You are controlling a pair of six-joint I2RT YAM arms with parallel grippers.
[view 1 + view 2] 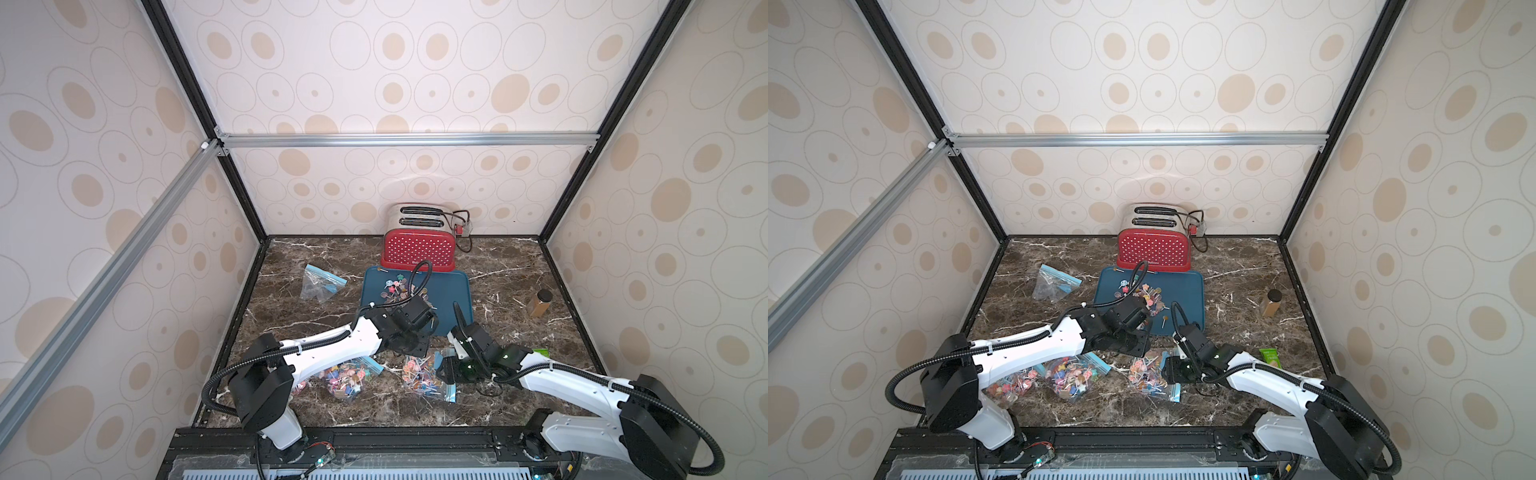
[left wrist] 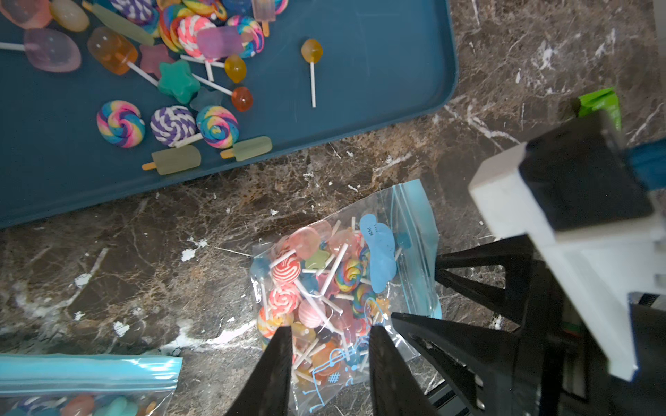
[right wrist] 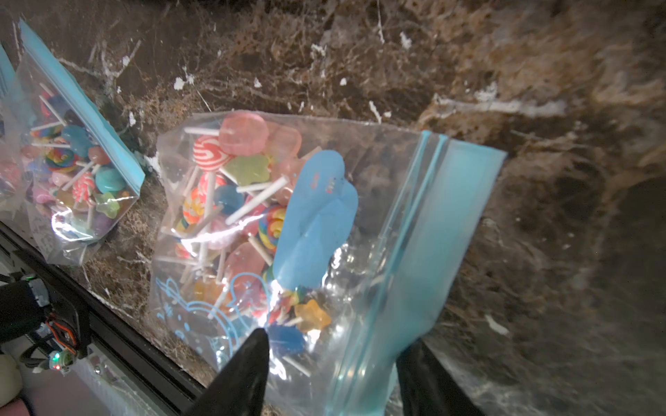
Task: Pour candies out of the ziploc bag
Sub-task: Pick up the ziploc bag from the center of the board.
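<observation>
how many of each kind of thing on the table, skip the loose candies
candy-filled ziploc bags: 3
empty-looking ziploc bag: 1
blue tray: 1
toaster: 1
brown jar: 1
green packet: 1
total: 8

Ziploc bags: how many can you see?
4. An empty bag lies left of the tray; three full bags sit near the front: one by the left arm, one in the middle, one at the right gripper. Arms may hide more.
</observation>
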